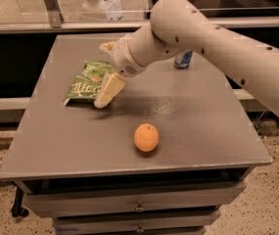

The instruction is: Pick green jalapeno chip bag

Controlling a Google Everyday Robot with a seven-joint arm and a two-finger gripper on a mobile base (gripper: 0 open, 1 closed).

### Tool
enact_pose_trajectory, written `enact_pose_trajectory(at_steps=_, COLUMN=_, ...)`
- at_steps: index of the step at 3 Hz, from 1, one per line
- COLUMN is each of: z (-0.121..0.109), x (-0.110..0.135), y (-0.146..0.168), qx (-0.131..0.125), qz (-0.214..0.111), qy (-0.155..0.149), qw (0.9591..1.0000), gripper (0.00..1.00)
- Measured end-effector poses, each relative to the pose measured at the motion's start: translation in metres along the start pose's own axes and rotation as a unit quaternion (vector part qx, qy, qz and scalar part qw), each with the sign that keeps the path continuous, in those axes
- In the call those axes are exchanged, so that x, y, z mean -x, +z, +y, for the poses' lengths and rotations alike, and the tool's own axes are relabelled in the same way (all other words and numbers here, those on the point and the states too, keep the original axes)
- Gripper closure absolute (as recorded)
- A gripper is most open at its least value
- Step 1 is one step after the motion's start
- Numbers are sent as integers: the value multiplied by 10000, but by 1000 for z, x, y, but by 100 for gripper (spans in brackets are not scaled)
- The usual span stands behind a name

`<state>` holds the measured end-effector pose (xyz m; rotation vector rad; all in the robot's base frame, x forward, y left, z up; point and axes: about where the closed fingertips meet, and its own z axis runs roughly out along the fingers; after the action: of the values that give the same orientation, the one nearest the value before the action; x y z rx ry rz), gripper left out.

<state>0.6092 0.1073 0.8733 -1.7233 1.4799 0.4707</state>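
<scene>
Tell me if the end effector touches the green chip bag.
Cannot tell. In the camera view the end effector overlaps the right edge of the green chip bag, but neither contact nor gap shows.

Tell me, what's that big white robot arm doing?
The robot arm reaches toward the green jalapeno chip bag. Its gripper hangs at the bag's right edge, low over the grey table. The bag lies flat there, not yet picked up. An orange sits nearer the front, and a blue can at the back.
</scene>
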Motion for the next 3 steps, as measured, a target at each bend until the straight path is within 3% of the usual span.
enact_pose_trajectory(at_steps=1, z=9, x=-7, y=10, qx=114, qz=43, qy=55, qw=9999, gripper=0)
enact_pose_trajectory(at_steps=2, z=21, x=-11, y=18, qx=240, qz=82, qy=111, qw=9996, gripper=16)
enact_pose_trajectory(at_steps=3, z=28, x=-14, y=22, qx=301, qz=121, qy=189, qw=9993, gripper=39)
